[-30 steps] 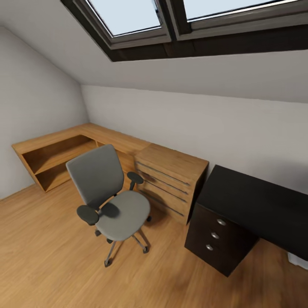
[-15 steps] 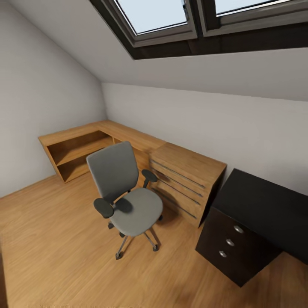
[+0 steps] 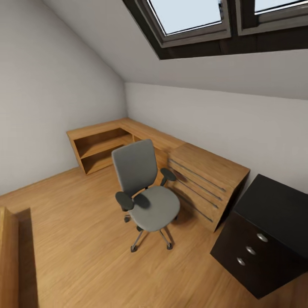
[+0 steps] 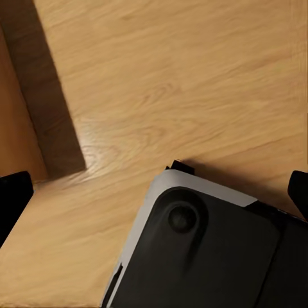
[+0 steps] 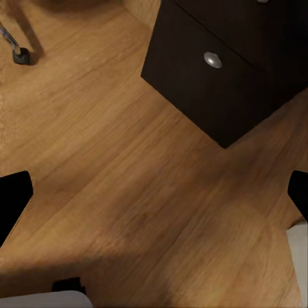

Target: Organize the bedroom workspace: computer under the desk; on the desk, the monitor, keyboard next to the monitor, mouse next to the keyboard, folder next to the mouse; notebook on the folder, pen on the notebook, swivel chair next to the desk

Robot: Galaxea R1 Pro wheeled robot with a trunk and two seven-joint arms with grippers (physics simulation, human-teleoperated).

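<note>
The grey swivel chair (image 3: 145, 192) stands on the wooden floor in the middle of the head view, its seat bare. At the right edge is the end of the desk (image 3: 280, 203), with its black top and three-drawer unit (image 3: 250, 252). In the right wrist view that drawer unit (image 5: 218, 77) lies ahead of my right gripper (image 5: 154, 199), which is open over bare floor; a chair castor (image 5: 20, 56) shows at a corner. My left gripper (image 4: 154, 196) is open above the floor and my own base (image 4: 205, 256). The computer, monitor, keyboard, mouse, folder, notebook and pen are out of view.
A low light-wood cabinet (image 3: 205, 179) with long handles runs along the back wall into an open-shelf corner unit (image 3: 100, 143). A wooden board edge (image 3: 8, 256) rises at the lower left. The ceiling slopes low with skylights (image 3: 192, 17). Open floor surrounds the chair.
The camera has swung to the left, so chair, cabinet and desk sit further right in the picture. A wooden board edge has come into view at the lower left.
</note>
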